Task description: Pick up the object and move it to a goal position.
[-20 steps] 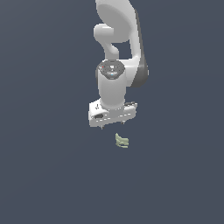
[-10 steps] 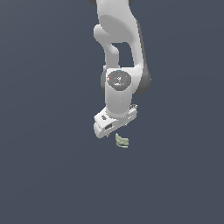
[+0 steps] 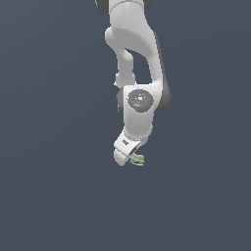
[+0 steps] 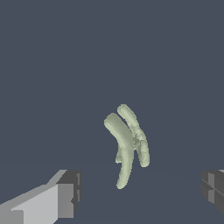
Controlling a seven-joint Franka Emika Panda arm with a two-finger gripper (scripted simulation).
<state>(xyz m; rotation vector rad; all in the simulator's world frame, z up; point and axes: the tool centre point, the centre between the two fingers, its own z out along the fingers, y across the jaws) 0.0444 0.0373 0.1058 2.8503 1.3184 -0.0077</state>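
The object (image 3: 138,160) is a tiny pale yellow-green thing of curved ridged strips, lying on the dark grey floor. In the wrist view the object (image 4: 127,144) lies ahead of and between the two fingers, not touched by either. My gripper (image 3: 128,158) hangs low beside it on the exterior view's left, partly covering it. The gripper (image 4: 140,192) is open and empty: one grey fingertip (image 4: 65,194) and the other fingertip (image 4: 214,188) stand far apart.
The white arm (image 3: 139,73) comes down from the top of the exterior view. The dark grey floor (image 3: 54,186) surrounds the object, with no other thing on it in view.
The arm has dropped and the hand has turned edge-on to the exterior view. The gripper now sits right at the object. The object has not moved.
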